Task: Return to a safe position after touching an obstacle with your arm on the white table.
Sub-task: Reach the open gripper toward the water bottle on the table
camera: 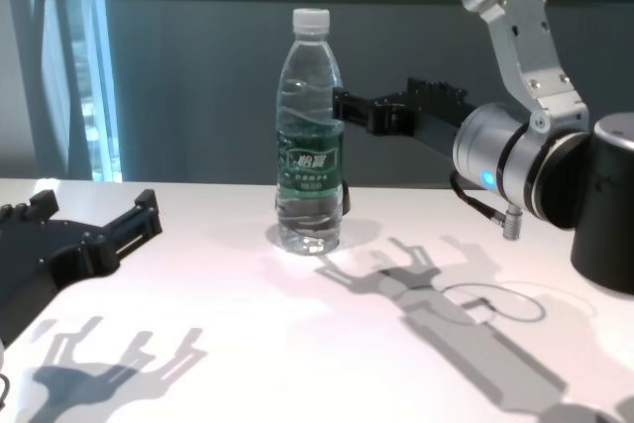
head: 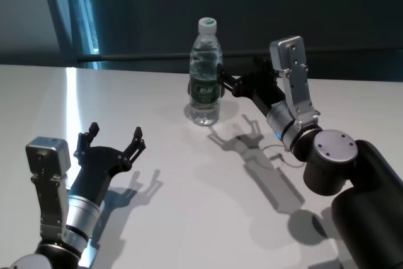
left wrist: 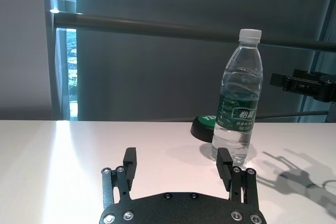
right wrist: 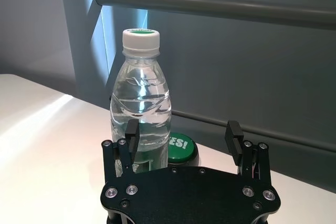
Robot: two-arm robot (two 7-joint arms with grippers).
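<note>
Your right gripper [head: 221, 79] is right up at the bottle [head: 205, 74], reaching in from the bottle's right side at label height. Its fingers are spread wide and hold nothing; in the right wrist view one fingertip [right wrist: 131, 131] sits in front of the bottle's body, the other well off to the side. From the head and chest views the tip looks to be touching or just beside the bottle, but you can't settle which.

The bottle stands upright, long axis vertical, toward the far middle of the table [head: 189, 206]. So your way out, I'd judge, is straight back toward the robot's right, away from the bottle, not across it; any sideways sweep could tip something that tall and narrow.

Your left gripper [head: 113, 142] hovers low over the near left of the table, well apart from the bottle, fingers also wide open and empty.

Count: one bottle, one cap [head: 207, 25], one green button [right wrist: 179, 148] just behind the bottle, two arms, the right one clearly nearer.
</note>
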